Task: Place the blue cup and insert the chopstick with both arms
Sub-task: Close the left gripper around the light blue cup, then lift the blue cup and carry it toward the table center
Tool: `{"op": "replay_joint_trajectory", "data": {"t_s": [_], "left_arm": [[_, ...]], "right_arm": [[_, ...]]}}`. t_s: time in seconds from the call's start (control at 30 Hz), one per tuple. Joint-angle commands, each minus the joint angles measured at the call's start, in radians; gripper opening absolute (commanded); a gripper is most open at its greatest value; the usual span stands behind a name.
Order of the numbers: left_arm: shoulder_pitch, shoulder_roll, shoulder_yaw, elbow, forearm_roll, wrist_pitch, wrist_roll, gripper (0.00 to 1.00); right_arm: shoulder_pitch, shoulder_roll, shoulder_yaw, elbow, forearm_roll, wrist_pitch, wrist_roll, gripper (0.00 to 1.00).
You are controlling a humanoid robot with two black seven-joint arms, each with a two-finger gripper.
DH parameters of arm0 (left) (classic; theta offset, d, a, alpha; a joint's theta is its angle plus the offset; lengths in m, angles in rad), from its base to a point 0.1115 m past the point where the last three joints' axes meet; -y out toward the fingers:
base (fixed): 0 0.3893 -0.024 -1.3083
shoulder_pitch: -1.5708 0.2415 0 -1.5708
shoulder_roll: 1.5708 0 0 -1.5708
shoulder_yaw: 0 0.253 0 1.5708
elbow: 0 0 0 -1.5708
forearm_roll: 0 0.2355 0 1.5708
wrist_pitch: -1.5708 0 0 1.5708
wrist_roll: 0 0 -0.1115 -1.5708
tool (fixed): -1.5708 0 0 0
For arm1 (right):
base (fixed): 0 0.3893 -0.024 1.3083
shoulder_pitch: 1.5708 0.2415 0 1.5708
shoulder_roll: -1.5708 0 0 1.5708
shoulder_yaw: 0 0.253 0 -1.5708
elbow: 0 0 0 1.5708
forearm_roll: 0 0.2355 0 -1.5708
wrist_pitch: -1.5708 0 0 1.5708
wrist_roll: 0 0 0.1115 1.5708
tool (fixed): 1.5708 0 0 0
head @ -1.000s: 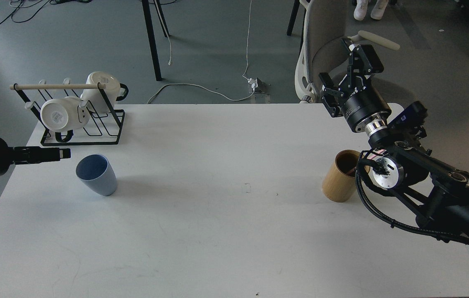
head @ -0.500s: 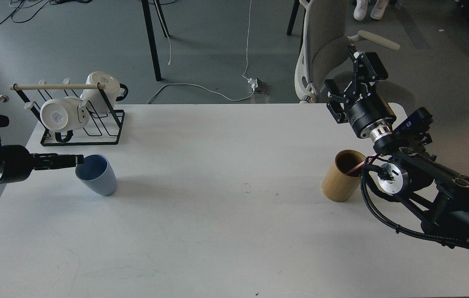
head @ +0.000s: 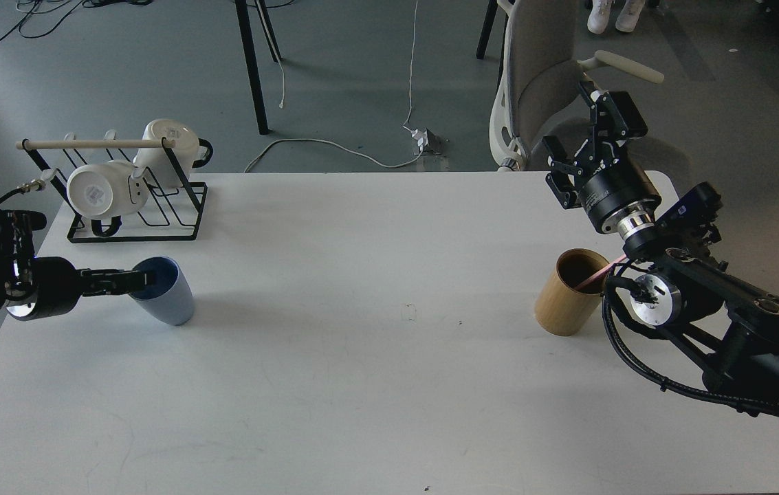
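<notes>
The blue cup [head: 168,304] stands upright on the left part of the white table [head: 375,385]. My left gripper [head: 143,280] comes in slanting steeply down from the left, and its tip lies over the cup's near-left rim and mouth. It looks like one thin dark bar, so its fingers cannot be told apart. A pink chopstick [head: 591,280] leans inside the tan wooden holder [head: 566,294] at the right, with only a short piece showing. My right gripper [head: 586,137] is raised beyond the holder, over the table's far edge, open and empty.
A black wire rack [head: 131,206] with two white mugs [head: 97,192] and a pale wooden rod [head: 86,144] stands at the back left, just behind the cup. A grey chair [head: 533,75] stands behind the table near my right gripper.
My left gripper has moved right and a little down, from left of the cup to over its rim. My right gripper has shifted slightly right. The cup and holder have not moved.
</notes>
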Motion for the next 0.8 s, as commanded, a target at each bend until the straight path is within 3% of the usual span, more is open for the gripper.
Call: {"op": "replay_joint_trajectory", "data": {"t_s": [0.0, 0.1, 0.27, 0.5, 0.67, 0.77], "left_arm": [[-0.001, 0.005, 0.006, -0.002, 0.001, 0.015, 0.000, 0.08], [-0.004, 0.005, 0.009, -0.012, 0.000, 0.027, 0.000, 0.01], [0.010, 0.008, 0.008, -0.023, 0.000, 0.094, 0.000, 0.01], [0.002, 0.046, 0.002, -0.136, -0.003, 0.156, 0.000, 0.00], [-0.082, 0.094, -0.008, -0.339, -0.009, 0.185, 0.000, 0.00], [-0.143, 0.031, -0.006, -0.410, -0.019, 0.179, 0.000, 0.00]], "right_arm": [[-0.008, 0.000, 0.000, 0.000, 0.000, 0.000, 0.000, 0.97], [-0.009, 0.000, 0.000, 0.000, 0.000, 0.000, 0.000, 0.97], [-0.012, -0.002, 0.000, 0.000, 0.000, 0.000, 0.000, 0.97], [-0.012, -0.015, 0.001, 0.000, 0.000, -0.003, 0.000, 0.97], [-0.011, -0.035, 0.044, -0.009, 0.000, -0.005, 0.000, 0.97], [-0.011, -0.040, 0.104, -0.008, 0.006, -0.008, 0.000, 0.96]]}}
